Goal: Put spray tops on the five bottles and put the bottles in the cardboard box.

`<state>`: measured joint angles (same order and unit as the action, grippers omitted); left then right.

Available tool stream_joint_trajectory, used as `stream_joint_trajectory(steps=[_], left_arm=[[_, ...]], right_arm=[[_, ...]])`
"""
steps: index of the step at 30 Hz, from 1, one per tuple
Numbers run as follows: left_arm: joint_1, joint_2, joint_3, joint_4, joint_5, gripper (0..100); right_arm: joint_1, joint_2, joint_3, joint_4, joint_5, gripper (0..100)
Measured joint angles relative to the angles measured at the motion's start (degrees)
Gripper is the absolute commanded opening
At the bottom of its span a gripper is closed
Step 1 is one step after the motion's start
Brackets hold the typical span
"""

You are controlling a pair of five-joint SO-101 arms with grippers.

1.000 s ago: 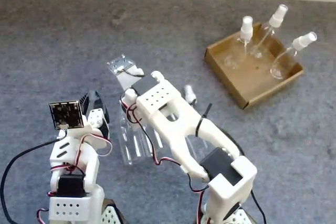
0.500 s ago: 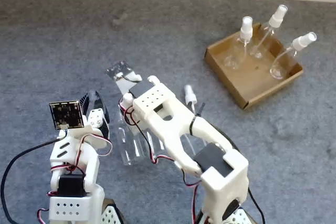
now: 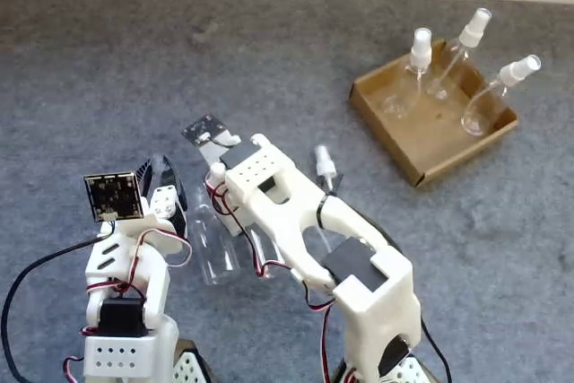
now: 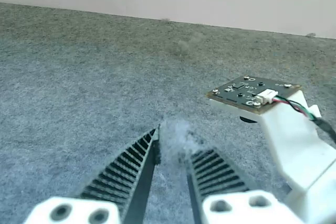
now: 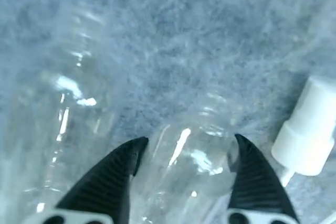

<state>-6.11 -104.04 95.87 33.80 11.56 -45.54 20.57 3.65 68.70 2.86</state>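
Note:
Two clear bottles without tops lie side by side on the grey carpet. In the right wrist view, my right gripper (image 5: pixel 190 140) is open, its fingers on either side of one bottle (image 5: pixel 189 169). The other bottle (image 5: pixel 68 119) lies just beside it. A loose white spray top (image 5: pixel 307 140) rests close by on the carpet. From above, the right arm (image 3: pixel 269 186) covers part of the bottles (image 3: pixel 211 244), and the spray top (image 3: pixel 325 166) lies just past it. My left gripper (image 4: pixel 173 142) hangs over bare carpet shut, with nothing in it.
The cardboard box (image 3: pixel 386 127) stands at the back right. Three capped bottles lean in it (image 3: pixel 420 56). The left arm (image 3: pixel 126 248) stays at the near left, close beside the lying bottles. Open carpet stretches across the back and far left.
The right arm has moved down over the two lying bottles, which have shifted slightly left. The left arm has kept still.

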Motion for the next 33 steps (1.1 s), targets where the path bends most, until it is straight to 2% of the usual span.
stream_joint_trajectory(steps=[5, 12, 24, 33], left_arm=[[0.0, 0.0, 0.0, 0.0, 0.0, 0], [0.0, 0.0, 0.0, 0.0, 0.0, 0], [0.0, 0.0, 0.0, 0.0, 0.0, 0], [1.8, 0.0, 0.0, 0.0, 0.0, 0]], right_arm=[[2.8, 0.0, 0.0, 1.8, 0.6, 12.8], [8.3, -4.0, -4.7, 11.4, 0.6, 12.8], [9.0, -26.7, -7.7, 25.8, 0.6, 12.8], [9.7, -48.4, -6.3, 28.0, 0.6, 12.8]])
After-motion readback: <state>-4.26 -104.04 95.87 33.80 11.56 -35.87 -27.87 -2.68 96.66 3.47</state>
